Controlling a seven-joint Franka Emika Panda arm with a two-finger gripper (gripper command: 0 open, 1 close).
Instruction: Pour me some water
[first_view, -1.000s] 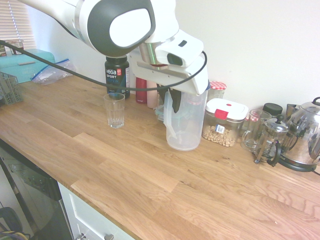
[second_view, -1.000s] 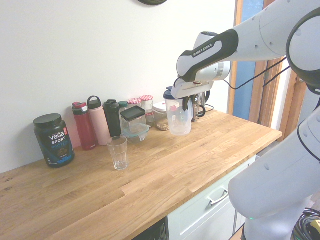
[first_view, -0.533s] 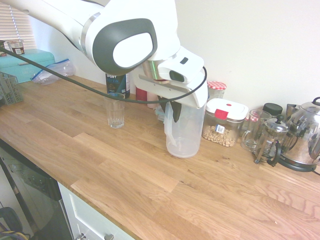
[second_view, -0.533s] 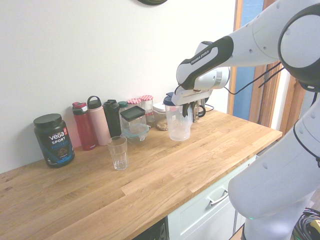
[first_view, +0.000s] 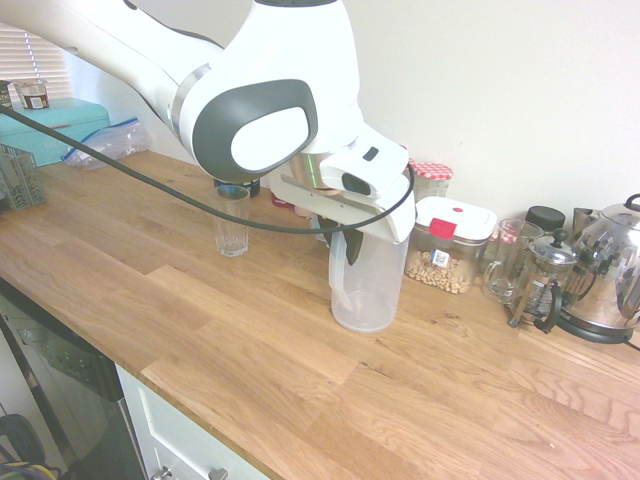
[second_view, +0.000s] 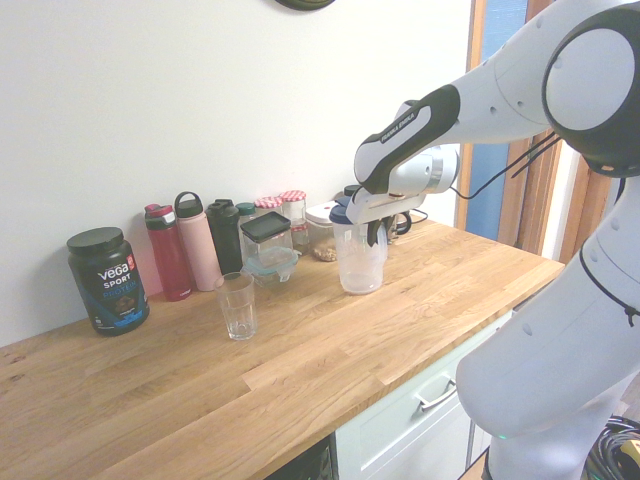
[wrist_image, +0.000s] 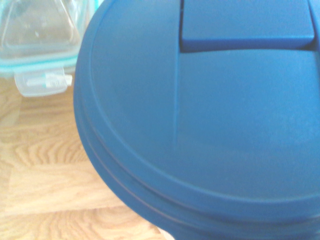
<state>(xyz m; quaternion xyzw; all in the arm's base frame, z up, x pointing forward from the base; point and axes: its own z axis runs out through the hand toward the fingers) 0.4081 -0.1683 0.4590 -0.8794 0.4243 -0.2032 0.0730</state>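
Gripper (first_view: 352, 248) is pinched on the handle side of the tall translucent plastic pitcher (first_view: 372, 290), fingers closed on its handle. Pitcher is upright, round blue plastic lid (wrist_image: 135, 115) on top; the lid fills most of the wrist view. Base looks to be at or just above the light wooden countertop (first_view: 250, 340); contact is hard to call from these angles.

Clear ribbed drinking glass (second_view: 238, 308) stands upright on the wood, well apart from the pitcher, on the side toward the black Vega protein tub (second_view: 108, 285).

Back row by the wall, from the tub: red bottle (second_view: 168, 255), pink bottle with black loop cap (second_view: 198, 245), black tumbler (second_view: 226, 240), then clear food boxes (second_view: 268, 250) and 2 glass jars with red-and-white checked lids (second_view: 293, 215).

Near the pitcher, other side: clear nut container with white lid (first_view: 443, 250). Past it, glass-and-metal French press (first_view: 541, 275) beside shiny metal kettle (first_view: 608, 265). Teal box (first_view: 50, 130) sits at the far end.
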